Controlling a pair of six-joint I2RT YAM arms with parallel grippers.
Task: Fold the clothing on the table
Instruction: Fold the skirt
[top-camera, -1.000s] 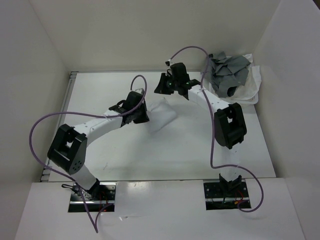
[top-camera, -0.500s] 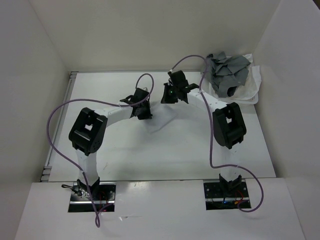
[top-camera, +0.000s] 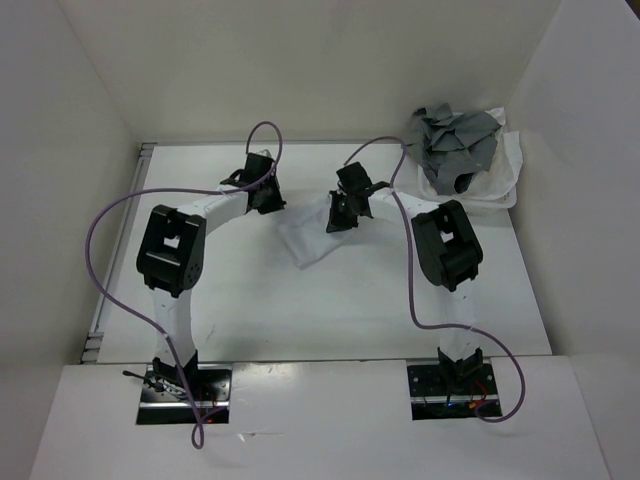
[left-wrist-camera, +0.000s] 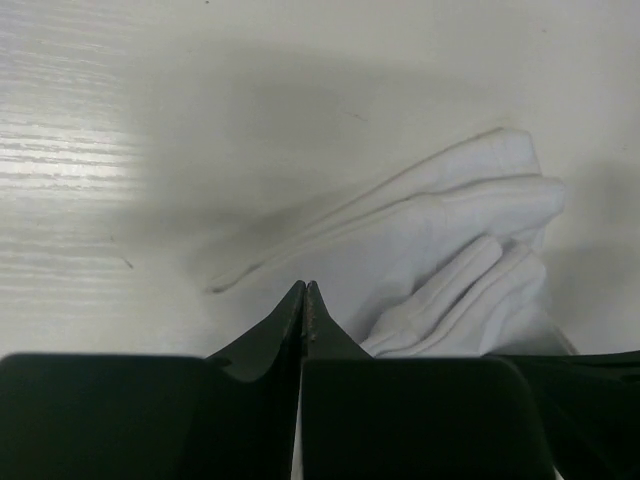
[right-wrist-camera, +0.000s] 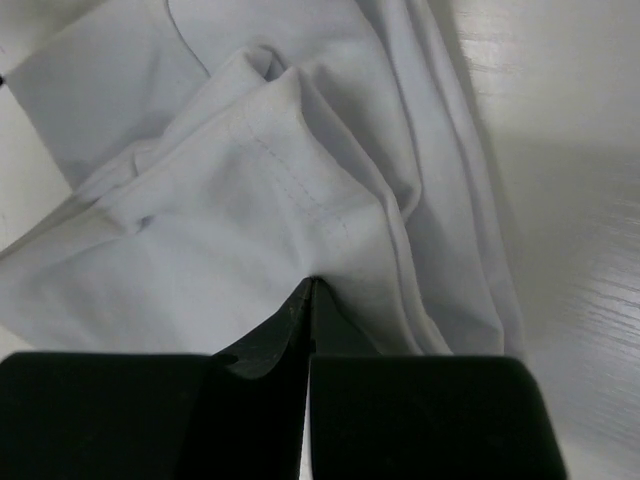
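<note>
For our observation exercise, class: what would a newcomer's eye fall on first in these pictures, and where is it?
First, the white clothing in the middle of the table, with the right gripper pinched shut on its bunched fabric and the left gripper shut at its opposite edge. Then the crumpled grey garments heaped in the far right corner.

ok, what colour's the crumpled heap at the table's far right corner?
Grey fabric heap; clearest in the top external view.
</note>
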